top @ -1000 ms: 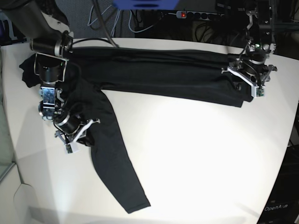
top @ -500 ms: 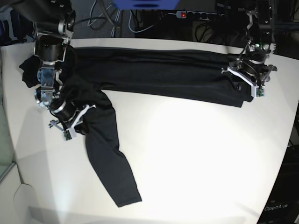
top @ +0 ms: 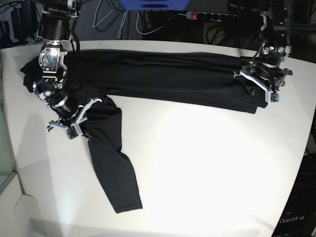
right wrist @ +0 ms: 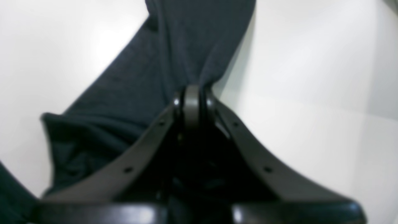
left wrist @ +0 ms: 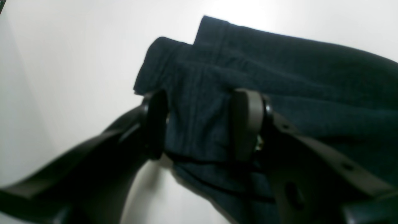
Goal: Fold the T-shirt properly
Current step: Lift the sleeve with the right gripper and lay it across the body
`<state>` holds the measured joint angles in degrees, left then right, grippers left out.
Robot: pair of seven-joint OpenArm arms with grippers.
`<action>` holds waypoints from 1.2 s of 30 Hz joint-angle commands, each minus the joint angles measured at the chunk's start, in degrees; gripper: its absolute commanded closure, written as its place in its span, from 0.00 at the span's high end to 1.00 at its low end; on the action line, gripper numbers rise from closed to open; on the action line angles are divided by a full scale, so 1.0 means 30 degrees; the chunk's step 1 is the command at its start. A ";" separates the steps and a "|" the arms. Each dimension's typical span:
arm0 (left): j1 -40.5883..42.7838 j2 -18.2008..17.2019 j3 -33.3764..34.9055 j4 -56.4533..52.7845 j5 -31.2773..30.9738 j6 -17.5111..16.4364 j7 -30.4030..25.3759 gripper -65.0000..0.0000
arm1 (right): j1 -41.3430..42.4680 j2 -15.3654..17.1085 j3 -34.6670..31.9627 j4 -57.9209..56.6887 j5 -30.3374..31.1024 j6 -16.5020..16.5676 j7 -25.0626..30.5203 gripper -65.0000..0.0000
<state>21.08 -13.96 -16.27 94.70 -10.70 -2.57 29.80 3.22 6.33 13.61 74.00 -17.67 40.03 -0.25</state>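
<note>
— Right gripper (right wrist: pixel 192 102) is pinched tight on the big plain black long-sleeved T-shirt of soft matte knit (top: pixel 168 79); from its wrist camera you see the cloth bunched up into the closed pads. It sits at about nine o'clock on the white round-edged table (top: pixel 207 163).

— And the left gripper (left wrist: pixel 199 124)?

— Over at two o'clock, parted, with a folded end of the shirt lying between its fingers (left wrist: pixel 245 124). Whether the pads actually press on the fabric I can't quite tell; that wrist view is soft.

— Where's the garment itself?

— Spread in a long band across the far side of the table, from ten to two o'clock, with one sleeve (top: pixel 111 163) trailing down towards seven.

— How do you reckon it'll handle?

— Light, limp, no stiffness at all. I'd judge it will sag and drag wherever it isn't held, and the knit looks grippy rather than slippery. Nothing breakable. Best taken by a doubled edge, a cuff or a seam, so the pads catch several layers.

— Any writing?

— None on the shirt, no print or label showing. At the bottom right corner, at five o'clock, pale lettering (top: pixel 295 220) on a dark panel seems to read "OpenArm".
</note>
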 commanded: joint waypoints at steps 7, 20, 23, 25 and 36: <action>-0.0038 -0.0198 -0.0012 0.0274 -0.0023 0.0109 -0.0396 0.49 | -0.1353 -0.1831 -0.0096 0.4301 0.0337 -0.0010 -0.0605 0.00; -0.0126 -0.0198 -0.0012 0.0274 -0.0023 0.0080 -0.0396 0.49 | -0.5514 -0.2534 -0.2733 0.9928 0.0337 -0.0010 -0.0634 0.00; -0.0126 -0.0198 -0.0012 0.0274 -0.0023 0.0080 -0.0396 0.49 | -0.6071 -0.2915 -0.2762 1.0895 0.0337 -0.0010 -0.0634 0.00; -0.0126 -0.0198 -0.0012 0.0274 -0.0023 0.0080 -0.0396 0.49 | -0.6452 -0.3208 -0.2762 1.1364 0.0337 -0.0010 -0.0634 0.00; -0.0155 -0.0198 -0.0012 0.0274 -0.0023 0.0080 -0.0396 0.49 | -0.8210 -0.4175 -0.3583 1.1627 0.0337 -0.0010 -0.0546 0.00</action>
<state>20.93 -13.96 -16.03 94.70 -10.70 -2.59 29.78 -21.61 -5.98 3.18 107.63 -17.63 40.18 -3.68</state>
